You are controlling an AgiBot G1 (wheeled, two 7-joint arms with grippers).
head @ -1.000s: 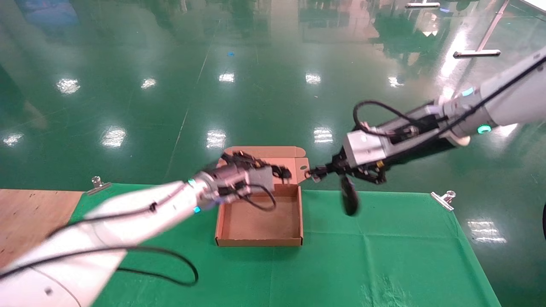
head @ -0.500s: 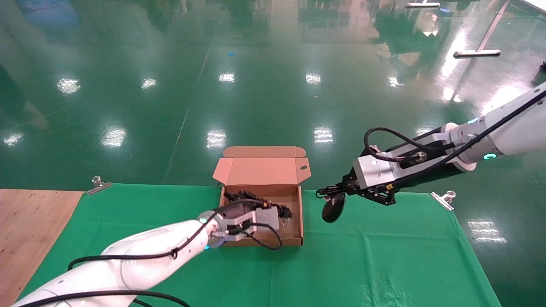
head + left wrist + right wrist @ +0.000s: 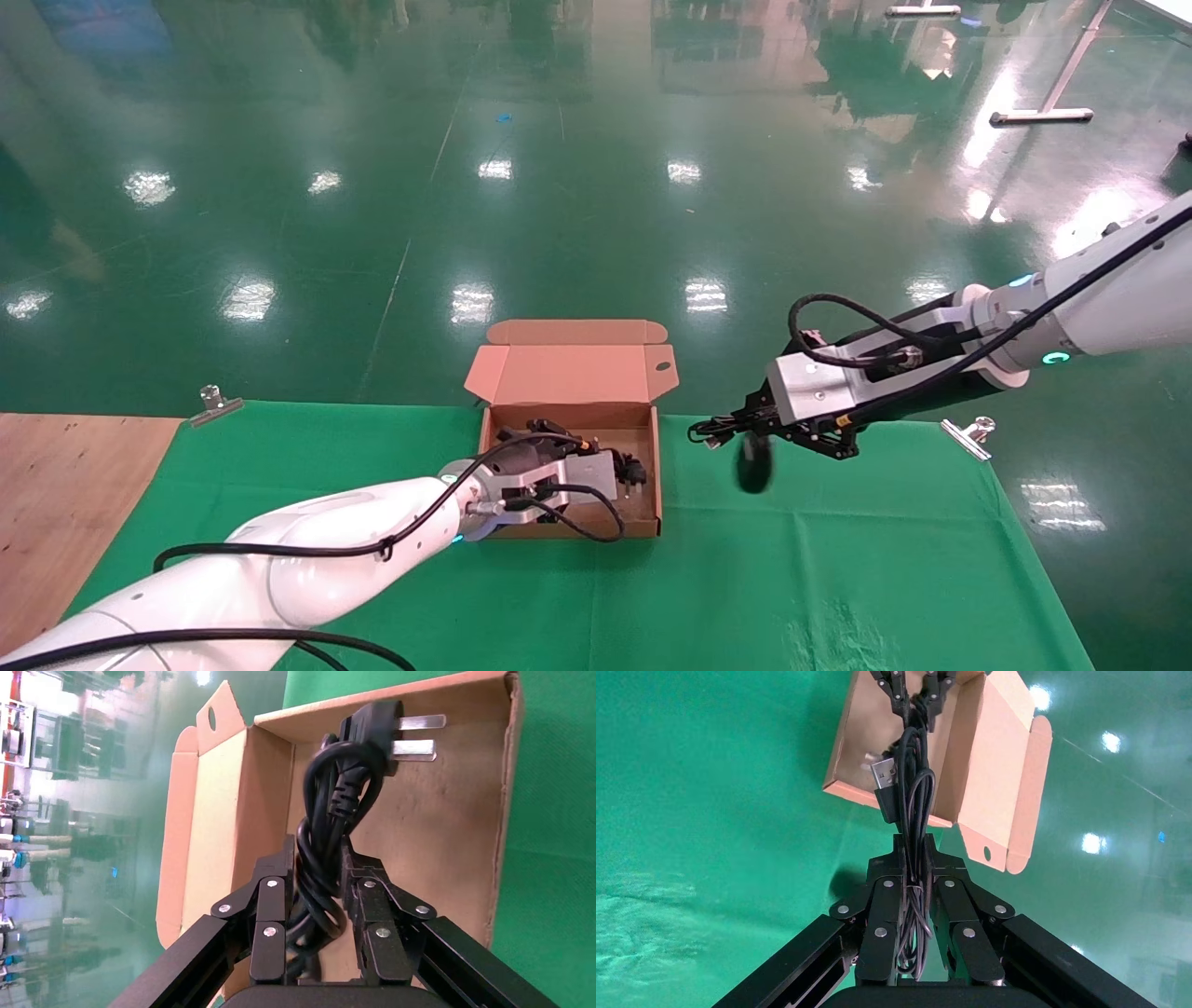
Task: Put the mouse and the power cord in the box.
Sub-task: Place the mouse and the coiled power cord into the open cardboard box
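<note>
The brown cardboard box (image 3: 568,529) stands open on the green cloth, its lid (image 3: 570,373) tilted back. My left gripper (image 3: 610,466) is down inside the box, shut on the power cord (image 3: 330,811), a twisted black bundle whose two-pin plug (image 3: 383,731) points at the box's near wall. To the right of the box my right gripper (image 3: 712,433) hovers above the cloth, shut on a thin looped cable (image 3: 914,811) with a USB plug. The black mouse (image 3: 754,463) dangles from that cable below the gripper, clear of the cloth.
Metal clips (image 3: 214,403) (image 3: 968,436) pin the green cloth (image 3: 838,559) at the table's far edge. Bare wooden tabletop (image 3: 56,485) lies at the left. Beyond the table is shiny green floor. The left arm's own black cable (image 3: 279,643) loops near the front.
My left gripper came down from in front of the lid into the box with the power cord. The right gripper dropped lower and the hanging mouse swung under it.
</note>
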